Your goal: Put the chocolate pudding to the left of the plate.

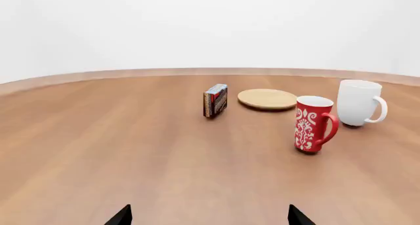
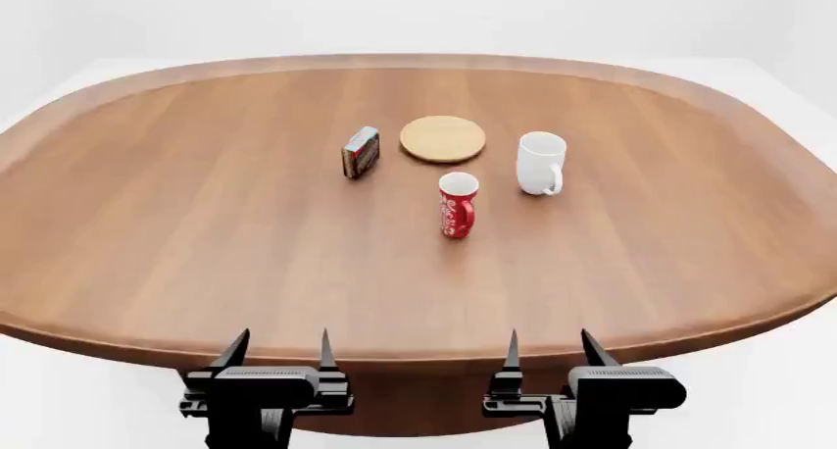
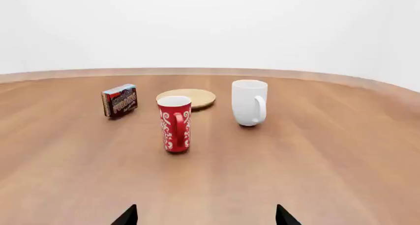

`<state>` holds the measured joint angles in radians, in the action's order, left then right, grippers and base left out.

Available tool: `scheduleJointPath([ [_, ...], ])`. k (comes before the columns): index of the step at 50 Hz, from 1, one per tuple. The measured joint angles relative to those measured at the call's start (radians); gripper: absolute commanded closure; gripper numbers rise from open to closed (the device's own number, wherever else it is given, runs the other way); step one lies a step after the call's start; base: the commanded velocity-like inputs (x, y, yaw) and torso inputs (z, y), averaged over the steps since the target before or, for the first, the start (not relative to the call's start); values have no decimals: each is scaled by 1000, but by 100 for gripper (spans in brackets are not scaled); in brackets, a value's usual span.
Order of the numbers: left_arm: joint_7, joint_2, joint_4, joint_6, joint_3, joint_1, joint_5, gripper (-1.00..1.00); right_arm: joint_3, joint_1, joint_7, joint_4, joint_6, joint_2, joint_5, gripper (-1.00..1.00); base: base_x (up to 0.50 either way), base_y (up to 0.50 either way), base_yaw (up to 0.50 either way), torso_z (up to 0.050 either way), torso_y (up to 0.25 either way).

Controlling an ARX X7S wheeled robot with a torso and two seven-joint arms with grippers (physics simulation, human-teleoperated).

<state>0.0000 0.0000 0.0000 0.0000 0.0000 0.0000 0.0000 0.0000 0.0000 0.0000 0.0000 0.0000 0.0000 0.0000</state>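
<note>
Tools [image 2: 278,351] [image 2: 547,351] spread wide, empty.

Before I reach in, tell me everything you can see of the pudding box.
The pudding box is a small flat rectangular carton with a dark brown face, white and red lettering and red-brown patterned edges. It stands on edge on the table, tilted a little, just left of the plate with a gap between them. Only the table touches it; both arms' jaws are far back.

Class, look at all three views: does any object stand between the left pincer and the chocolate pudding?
Nothing visible does. From the left pincer, bare table runs up to the chocolate pudding. The red-and-white mug stands off to the right of that line, and the plate lies beyond it.
</note>
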Motion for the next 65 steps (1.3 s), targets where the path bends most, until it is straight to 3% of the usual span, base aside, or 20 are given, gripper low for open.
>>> scheduleJointPath([
  [11,-25,-22,1,2,25,1,-21,-100,-26,1,23,3,-4,22,24,-100,0,0,0,0,0],
  [58,-99,-95,-4,5,110,-8,-101,-100,-108,8,104,8,-8,93,97,-100,0,500,0,0,0],
  [65,-106,-104,-4,7,117,-8,-110,-100,-117,9,114,8,-9,97,105,-100,0,79,0,0,0],
])
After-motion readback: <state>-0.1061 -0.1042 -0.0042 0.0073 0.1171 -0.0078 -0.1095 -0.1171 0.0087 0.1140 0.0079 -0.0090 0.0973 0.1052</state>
